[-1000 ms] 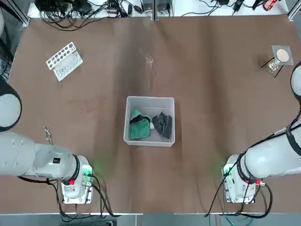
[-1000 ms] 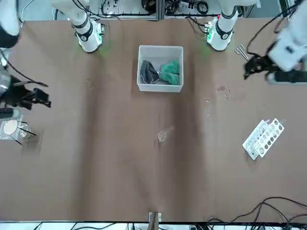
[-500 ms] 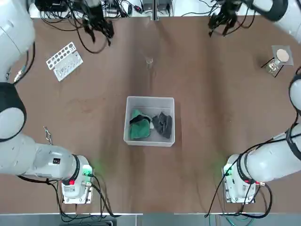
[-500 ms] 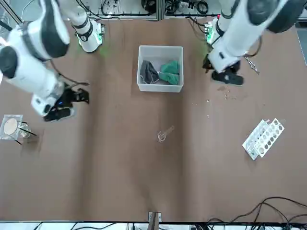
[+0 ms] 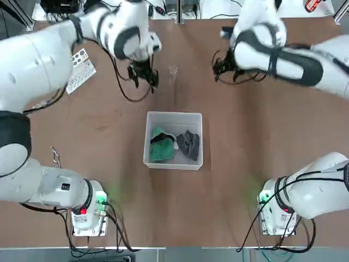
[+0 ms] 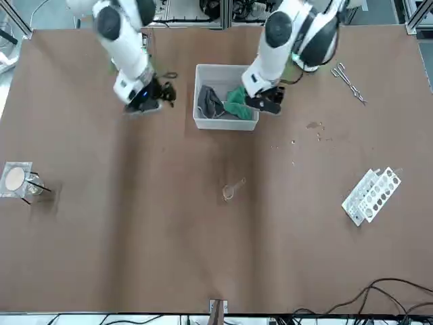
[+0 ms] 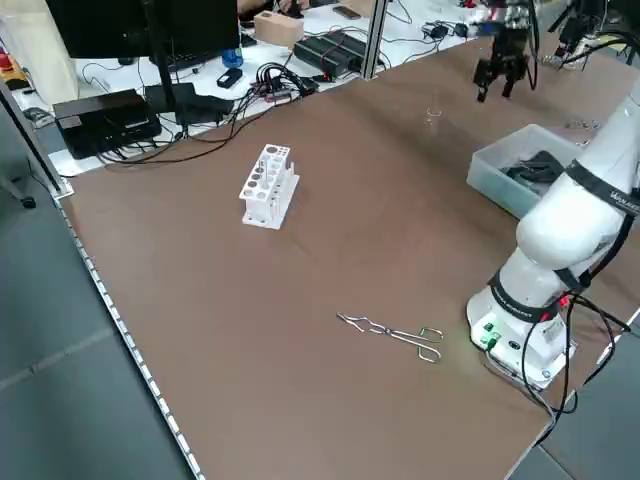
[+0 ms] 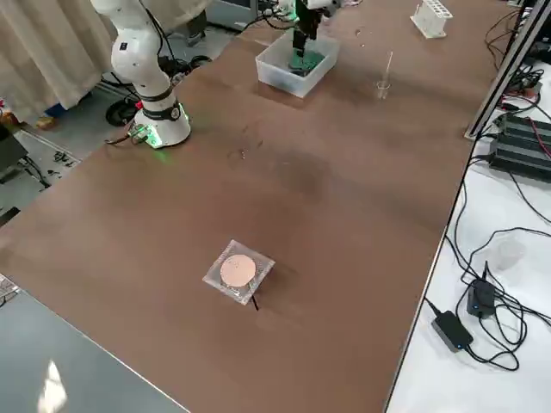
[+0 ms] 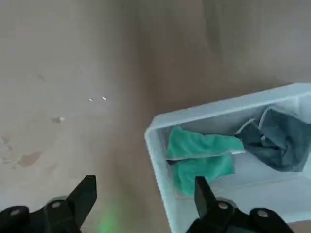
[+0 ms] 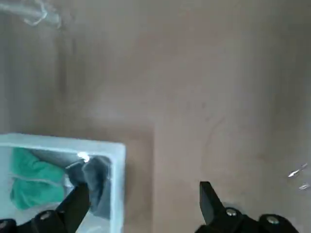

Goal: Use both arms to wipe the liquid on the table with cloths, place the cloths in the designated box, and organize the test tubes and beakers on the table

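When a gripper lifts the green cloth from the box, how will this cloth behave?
The green cloth will probably sag, as its soft folds show. It looks thin, so likely light. Its loose edges may catch the box wall.

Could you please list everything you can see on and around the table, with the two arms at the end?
green cloth: one, green, in the bin
dark cloth: one, dark grey, in the bin beside the green one
bin: one, whitish, on the table
tube rack: one, white, far left of the table
clear glass vessel: one, clear, beyond the bin
stand: one, tan disc, far right
scissor-like tool: one, silver, near left
cables: several, black, past the far edge
left gripper, right gripper: dark, open, above the table
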You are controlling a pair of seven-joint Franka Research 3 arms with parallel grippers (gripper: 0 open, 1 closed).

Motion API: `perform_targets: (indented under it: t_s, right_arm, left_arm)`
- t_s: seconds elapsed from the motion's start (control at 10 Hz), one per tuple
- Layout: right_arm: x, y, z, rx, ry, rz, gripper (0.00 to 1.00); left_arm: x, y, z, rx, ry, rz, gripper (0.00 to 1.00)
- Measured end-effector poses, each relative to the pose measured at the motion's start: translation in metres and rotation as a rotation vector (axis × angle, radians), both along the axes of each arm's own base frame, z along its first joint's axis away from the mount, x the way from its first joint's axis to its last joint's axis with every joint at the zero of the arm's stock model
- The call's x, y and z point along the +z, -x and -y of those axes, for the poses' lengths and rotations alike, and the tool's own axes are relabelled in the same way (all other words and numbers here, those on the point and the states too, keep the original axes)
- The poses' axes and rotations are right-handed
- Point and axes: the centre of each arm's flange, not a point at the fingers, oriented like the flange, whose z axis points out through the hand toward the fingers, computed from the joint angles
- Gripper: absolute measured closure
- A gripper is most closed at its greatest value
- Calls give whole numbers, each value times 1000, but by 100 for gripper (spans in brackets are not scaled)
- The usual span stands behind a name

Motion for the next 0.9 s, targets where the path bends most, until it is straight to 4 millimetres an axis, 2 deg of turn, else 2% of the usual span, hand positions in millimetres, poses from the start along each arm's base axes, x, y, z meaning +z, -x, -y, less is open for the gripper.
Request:
perform_targets:
  t_s: [0.1,0.3,0.6,0.7,0.9]
  right_arm:
    - [0,21,-28,-35,-13,13,0]
    - [-16,56,-68,-77,-40,30,0]
    - [-70,79,-116,-151,-80,40,0]
    - [-87,82,-124,-162,-84,40,0]
    - [-96,78,-124,-171,-79,36,0]
  left_arm:
    - [-19,10,5,-1,27,-1,10]
    - [-55,23,21,21,63,-18,10]
    - [-116,38,48,57,103,-96,10]
    - [-131,40,51,66,101,-116,10]
    - [-156,45,53,63,81,-148,11]
